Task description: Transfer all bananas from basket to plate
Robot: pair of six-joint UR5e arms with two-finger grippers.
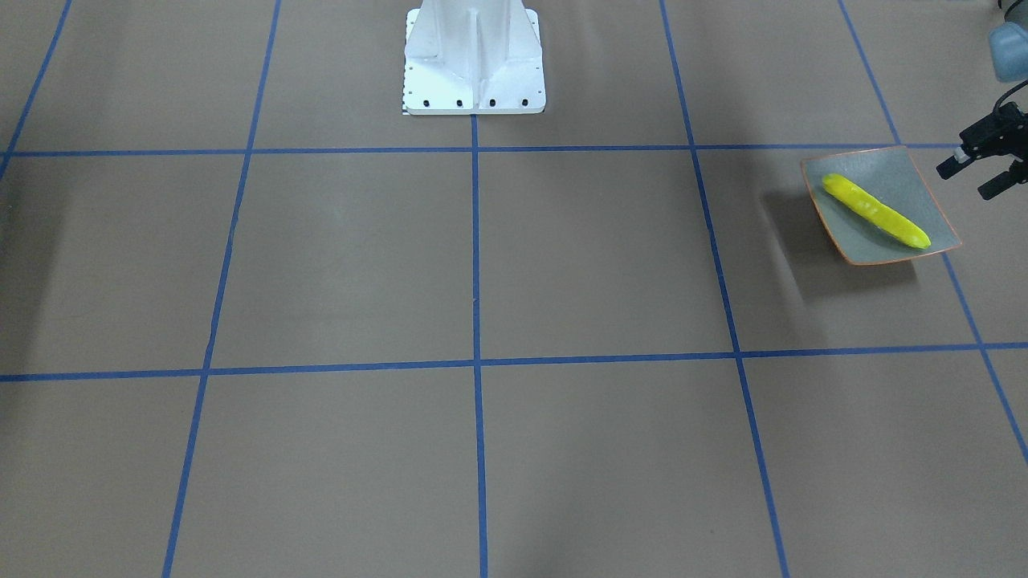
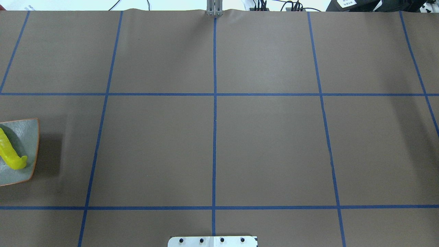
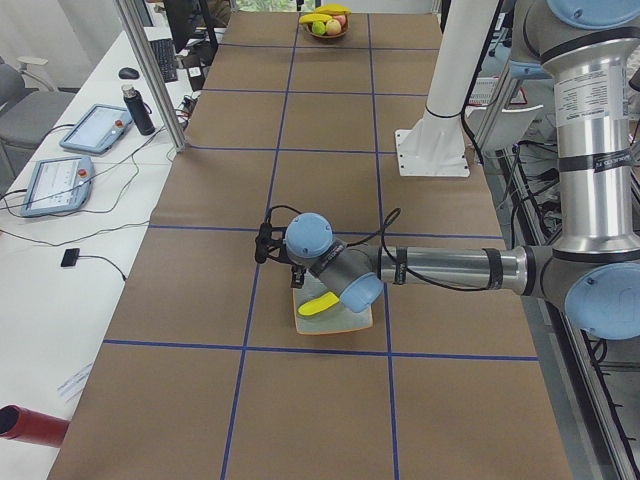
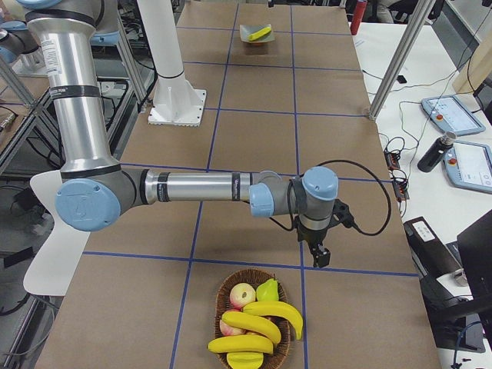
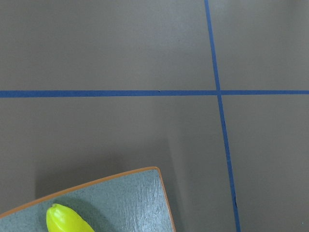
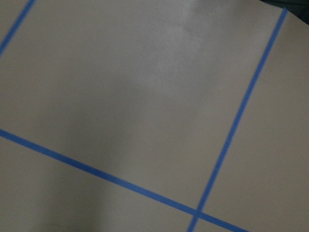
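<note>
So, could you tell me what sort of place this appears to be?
Most likely a robotics lab: a table covered in brown paper and gridded with blue tape, teach pendants on the side bench, and the robot's white pedestal.

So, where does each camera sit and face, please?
Front-facing: opposite, facing base; left gripper beside plate.
Overhead: behind robot, down; base edge.
Exterior left: left end; left arm by plate.
Exterior right: right end; right arm near basket.
Left wrist: down at plate corner; no robot.
Right wrist: down at tabletop; no robot.
Front, overhead share: banana on plate.
</note>
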